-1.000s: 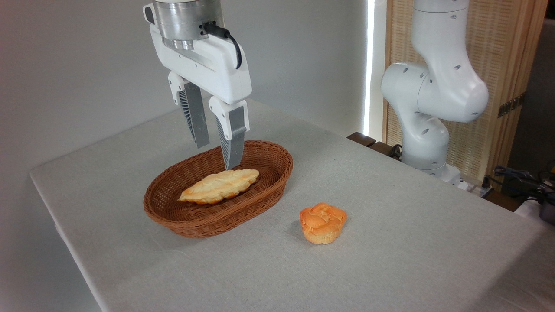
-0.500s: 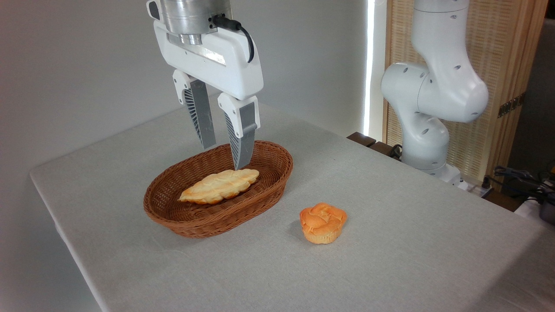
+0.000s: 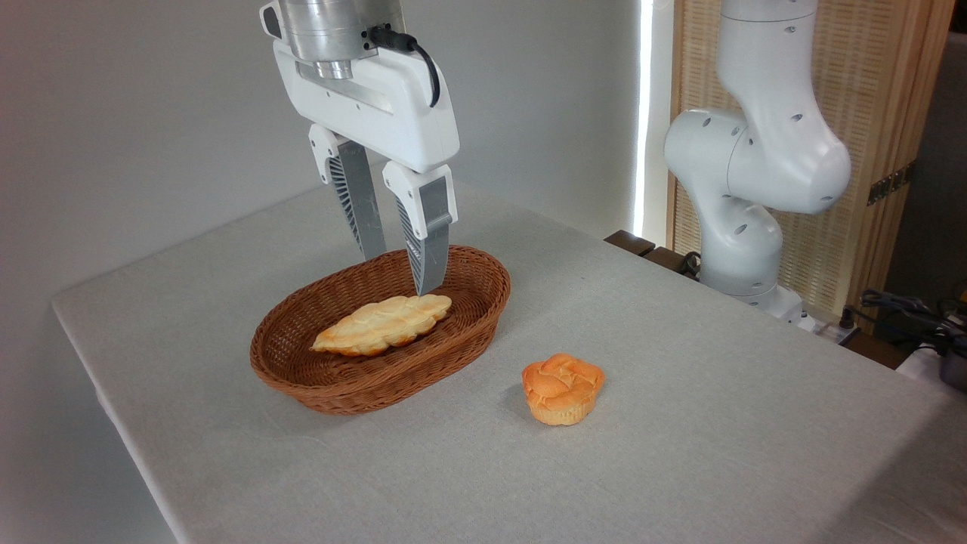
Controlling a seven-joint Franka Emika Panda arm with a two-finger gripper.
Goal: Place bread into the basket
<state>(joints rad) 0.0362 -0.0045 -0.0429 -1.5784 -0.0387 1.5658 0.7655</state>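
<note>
Compared with a second ago, the tool [image 3: 400,273] has shifted toward the right of the picture and a little farther back, while the bread, the basket and the bun lie where they were. The tool hangs above the far right part of the basket, its two grey fingers [image 3: 427,238] pointing down and spread apart with nothing between them. Whether the nearer fingertip is above the bread's right end or touching it cannot be told.

The basket [image 3: 317,381] is an oval of reddish-brown wicker, shallow with flaring sides, sitting on the grey cloth of the tabletop [image 3: 680,423]. Its long axis runs from the lower left toward the upper right of the picture. The only thing in it is the bread [image 3: 382,323], a long braided loaf, pale golden with browner patches, resting on the basket's floor.

The bread lies along the basket's length. One pointed end aims toward the lower left, near the front wall, and the other toward the upper right, below the tool. It lies flat with its braided top facing up.

A small round orange bun [image 3: 563,389] sits on the tabletop to the right of the basket, apart from it. The white robot arm [image 3: 755,151] rises at the right rear edge of the tabletop.
</note>
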